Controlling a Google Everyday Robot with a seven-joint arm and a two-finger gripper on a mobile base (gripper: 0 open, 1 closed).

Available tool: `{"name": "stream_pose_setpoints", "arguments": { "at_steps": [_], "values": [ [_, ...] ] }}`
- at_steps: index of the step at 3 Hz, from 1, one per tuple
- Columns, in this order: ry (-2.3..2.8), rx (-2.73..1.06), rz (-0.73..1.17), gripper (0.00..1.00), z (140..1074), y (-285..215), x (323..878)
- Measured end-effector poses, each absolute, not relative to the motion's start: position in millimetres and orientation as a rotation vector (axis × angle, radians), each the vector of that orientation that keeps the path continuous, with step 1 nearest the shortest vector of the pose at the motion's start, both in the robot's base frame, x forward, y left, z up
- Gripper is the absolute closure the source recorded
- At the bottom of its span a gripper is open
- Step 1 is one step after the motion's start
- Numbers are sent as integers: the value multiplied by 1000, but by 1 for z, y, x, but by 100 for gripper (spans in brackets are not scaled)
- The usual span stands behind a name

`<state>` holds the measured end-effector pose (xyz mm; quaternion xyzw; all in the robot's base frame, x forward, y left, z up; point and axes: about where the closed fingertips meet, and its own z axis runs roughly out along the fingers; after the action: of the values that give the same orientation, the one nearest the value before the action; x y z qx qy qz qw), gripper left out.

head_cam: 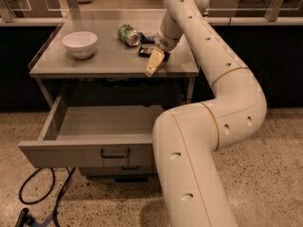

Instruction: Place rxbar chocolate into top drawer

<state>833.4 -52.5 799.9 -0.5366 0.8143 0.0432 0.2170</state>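
We see the gripper low over the front edge of the table, pointing toward 7 o'clock; whether it is spread or pressed together we cannot tell. The chocolate bar lies on the table just at its 11 o'clock. The arm arches over from 5 o'clock. The top drawer stands open at 7 o'clock.

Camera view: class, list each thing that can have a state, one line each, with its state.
top drawer, pulled open, nothing visible inside
lower drawer, shut
rxbar chocolate, lying on the tabletop
green can, on its side
bowl, upright
gripper, over the tabletop's front edge, beside the rxbar chocolate
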Motion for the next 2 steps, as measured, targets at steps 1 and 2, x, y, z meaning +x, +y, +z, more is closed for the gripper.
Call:
{"name": "stream_pose_setpoints", "arguments": {
  "at_steps": [1,2],
  "values": [
    [2256,-1487,120,88,807,-52,829],
    [2256,-1486,120,100,816,-52,825]
  ]
}}
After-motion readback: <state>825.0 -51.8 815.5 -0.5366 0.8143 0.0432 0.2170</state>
